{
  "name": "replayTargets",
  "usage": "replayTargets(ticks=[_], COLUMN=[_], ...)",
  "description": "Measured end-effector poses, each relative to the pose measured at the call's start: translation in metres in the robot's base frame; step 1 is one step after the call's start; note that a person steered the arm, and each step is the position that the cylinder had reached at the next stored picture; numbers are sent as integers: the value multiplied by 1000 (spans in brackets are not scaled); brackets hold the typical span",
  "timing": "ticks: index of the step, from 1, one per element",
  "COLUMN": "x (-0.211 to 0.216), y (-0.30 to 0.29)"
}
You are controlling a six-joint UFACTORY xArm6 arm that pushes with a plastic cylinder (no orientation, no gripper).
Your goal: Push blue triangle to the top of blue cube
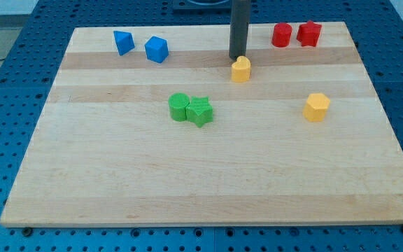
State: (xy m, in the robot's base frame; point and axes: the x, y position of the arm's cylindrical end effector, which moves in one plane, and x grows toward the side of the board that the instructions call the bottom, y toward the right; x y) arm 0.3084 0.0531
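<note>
The blue triangle (pixel 123 43) sits in the upper left of the frame, just beside the blue cube (pixel 157 49), on that cube's left and a touch higher, with a narrow gap between them. My tip (pixel 238 57) is far from both: it stands in the upper middle of the frame, right at the back edge of a small yellow block (pixel 241 70), and I cannot tell whether it touches that block. There are no fingers on this arm, only the straight rod, so nothing is apart, together or clamped.

The other pieces on the wooden surface (pixel 208 182) are away from the job: two red blocks (pixel 296 34) side by side at the upper right, a yellow hexagon-like block (pixel 316 107) at mid right, and a green round block (pixel 179 106) touching a green star-like block (pixel 201 110) near the centre.

I judge the task to be at its approach step, with the triangle not yet pushed. The next move calls for travelling left, well clear of the cube, and coming in on the triangle's left side. A short push rightward and slightly upward should carry it behind the cube's top edge. The risk is nudging the cube, since the two lie so close.
</note>
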Motion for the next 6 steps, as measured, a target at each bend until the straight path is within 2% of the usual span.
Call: replayTargets(ticks=[2, 4, 6], x=[75, 124, 116], y=[1, 90, 23])
